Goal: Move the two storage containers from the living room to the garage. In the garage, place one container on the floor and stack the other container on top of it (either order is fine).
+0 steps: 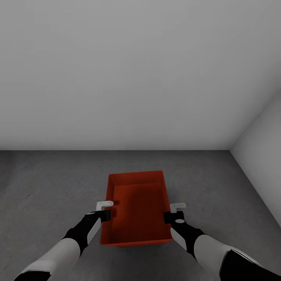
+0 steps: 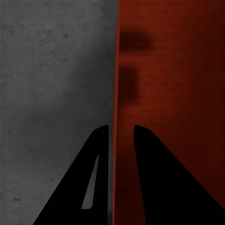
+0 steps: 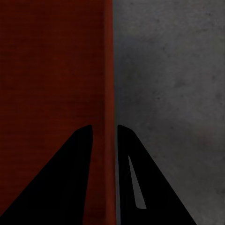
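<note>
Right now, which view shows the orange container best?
Head view: the whole storage container shows, open and empty, above the grey floor, between the left hand and right hand. Each wrist view shows just one thin wall between that hand's fingers.

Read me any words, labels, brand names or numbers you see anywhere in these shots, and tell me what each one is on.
None: there is no readable text.
The orange-red ribbed rectangular bin carries no label.
The plain grey-white wall and dark grey concrete floor are unmarked.
The left end effector and right end effector show no lettering.
</note>
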